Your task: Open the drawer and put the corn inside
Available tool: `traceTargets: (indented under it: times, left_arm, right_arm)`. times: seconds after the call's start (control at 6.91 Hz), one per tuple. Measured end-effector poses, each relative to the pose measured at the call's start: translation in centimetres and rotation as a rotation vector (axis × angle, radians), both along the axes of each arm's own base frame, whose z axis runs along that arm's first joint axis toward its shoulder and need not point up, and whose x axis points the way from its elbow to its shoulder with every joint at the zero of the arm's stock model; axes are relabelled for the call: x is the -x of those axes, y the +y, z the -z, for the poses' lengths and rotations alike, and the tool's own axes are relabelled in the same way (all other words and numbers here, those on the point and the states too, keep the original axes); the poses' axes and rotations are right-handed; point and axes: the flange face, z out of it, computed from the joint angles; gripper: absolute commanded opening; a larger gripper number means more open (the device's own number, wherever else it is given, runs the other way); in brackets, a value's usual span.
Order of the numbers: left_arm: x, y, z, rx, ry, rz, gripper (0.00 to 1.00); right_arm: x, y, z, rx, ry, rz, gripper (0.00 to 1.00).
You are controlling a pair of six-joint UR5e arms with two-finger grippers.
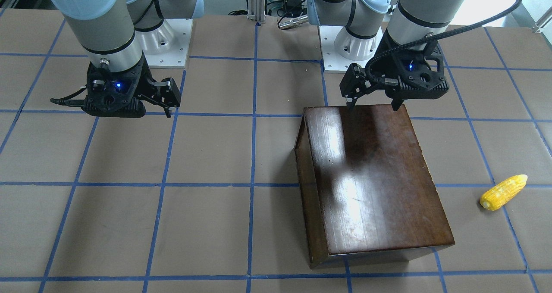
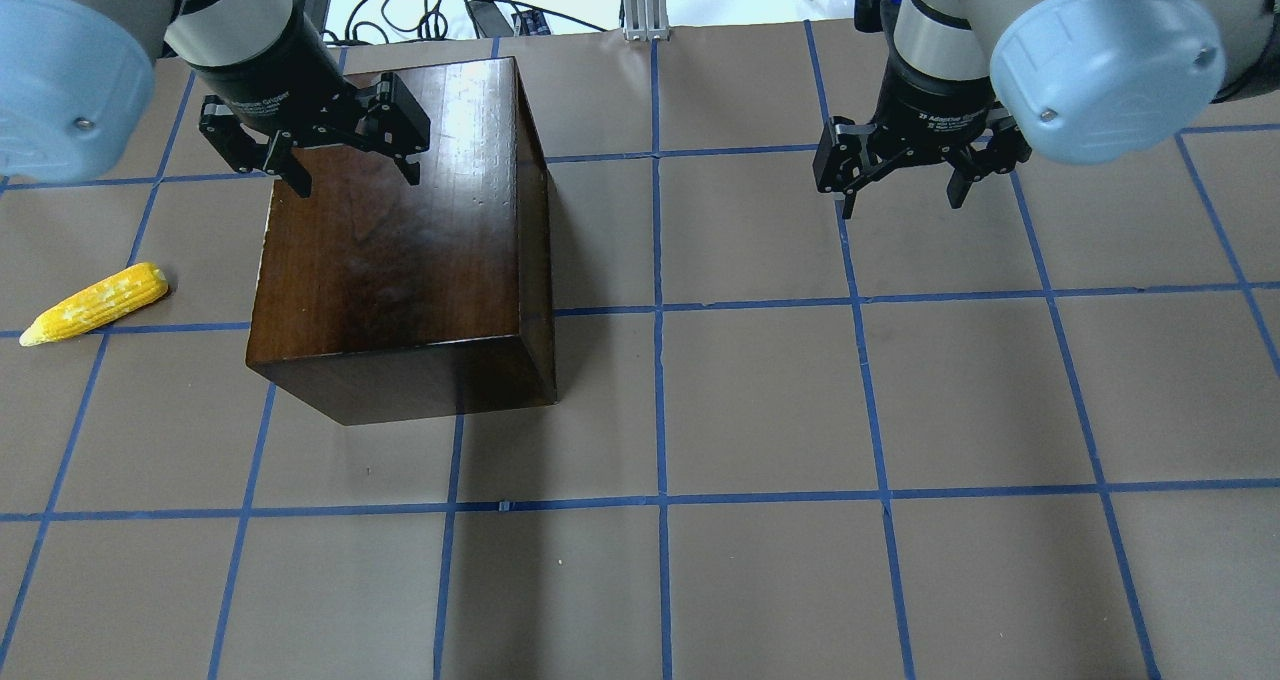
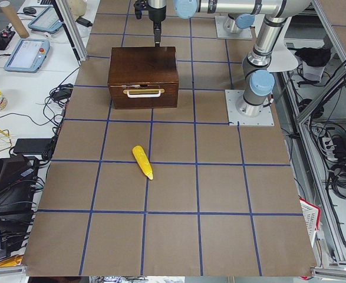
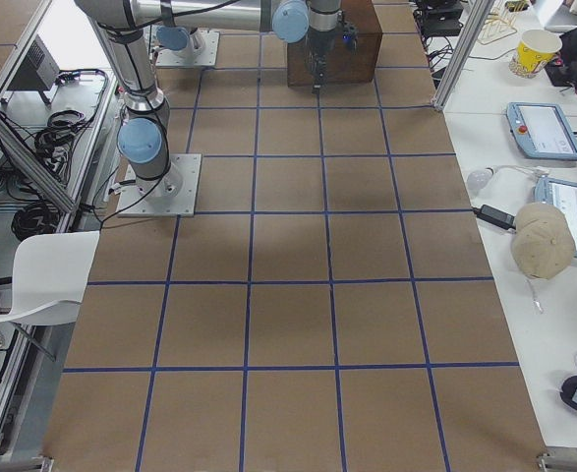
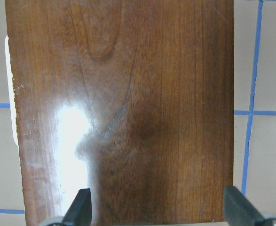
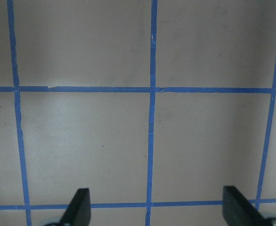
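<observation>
The glossy dark-brown wooden box (image 2: 400,250) stands on the table's left half; it also shows in the front view (image 1: 371,176). Its drawer (image 3: 143,93) is shut, and its front, with a pale handle, faces the table's left end. The yellow corn (image 2: 95,303) lies on the table beyond that end of the box, apart from it, also in the front view (image 1: 503,192) and the left view (image 3: 142,162). My left gripper (image 2: 355,175) is open and empty above the box top's far part (image 5: 159,209). My right gripper (image 2: 900,200) is open and empty over bare table (image 6: 156,209).
The table is covered in brown paper with a blue tape grid. The arms' base plates (image 1: 345,47) sit at the robot's side. An aluminium post (image 2: 640,0) stands at the far edge. Desks with tablets and cables (image 3: 25,53) flank the operators' side.
</observation>
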Motion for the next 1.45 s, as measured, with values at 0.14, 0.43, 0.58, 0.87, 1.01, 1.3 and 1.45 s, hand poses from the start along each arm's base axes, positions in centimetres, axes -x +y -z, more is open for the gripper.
traceTargets:
  times: [0.14, 0.43, 0.58, 0.87, 1.01, 1.3, 1.45]
  left_arm:
    - [-0.03, 0.00, 0.00, 0.001, -0.004, -0.003, 1.00]
    - [-0.07, 0.03, -0.04, 0.002, -0.008, -0.004, 1.00]
    - [-0.07, 0.04, -0.07, 0.003, -0.008, -0.004, 1.00]
    - [-0.07, 0.10, -0.01, 0.001, -0.008, -0.004, 1.00]
    - [-0.08, 0.11, -0.01, -0.001, -0.009, -0.004, 1.00]
    - [-0.16, 0.16, -0.14, -0.011, -0.012, 0.000, 1.00]
    - [-0.53, 0.20, -0.57, -0.005, -0.016, 0.004, 1.00]
  right_arm:
    - [0.00, 0.01, -0.01, 0.000, 0.000, 0.000, 1.00]
    - [0.00, 0.02, -0.02, 0.000, 0.000, 0.000, 1.00]
    - [0.00, 0.02, -0.03, 0.000, 0.000, 0.000, 1.00]
    - [0.00, 0.02, -0.02, 0.000, 0.000, 0.000, 1.00]
    - [0.00, 0.01, -0.01, 0.000, 0.000, 0.000, 1.00]
    - [0.00, 0.02, -0.02, 0.000, 0.000, 0.000, 1.00]
    - [0.00, 0.02, -0.01, 0.000, 0.000, 0.000, 1.00]
